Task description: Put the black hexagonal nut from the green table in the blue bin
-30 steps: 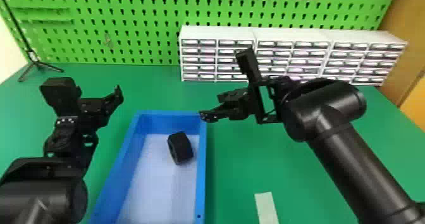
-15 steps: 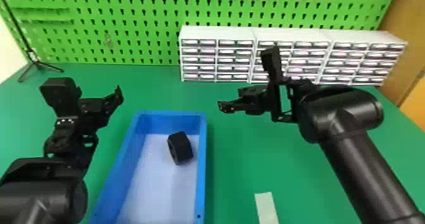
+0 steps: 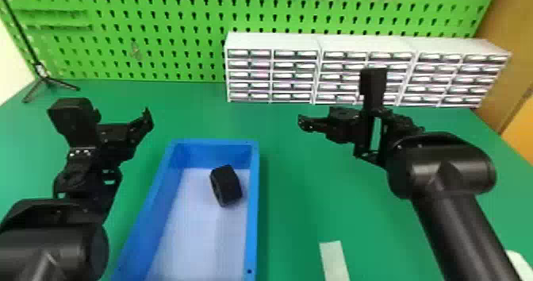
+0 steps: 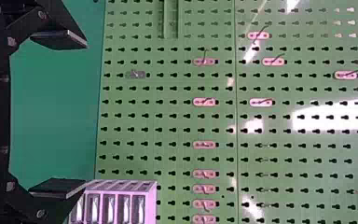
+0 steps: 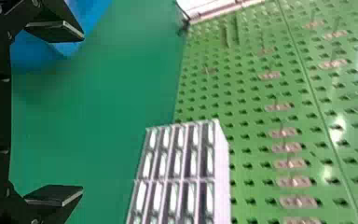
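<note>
"In the bin (image 3: 254,204), one o'clock: nut (image 3: 228,185). Why's my right gripper (image 5: 82,115) at two?"
"Clear of the bin, I'd say; nut needs no hold. Left gripper (image 4: 85,114) at eleven. Both spread, empty."

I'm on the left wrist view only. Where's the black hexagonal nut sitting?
Observer: The black hexagonal nut is inside the blue bin, toward its far end and nearer its right wall.
Operator: Copy. Right end effector, is it gripping anything?
Observer: No, the right end effector is open, with nothing between its fingers.
Operator: Anything lying on the right side of the bin?
Observer: Yes, in the head view a pale strip lies to the right of the bin.
</note>
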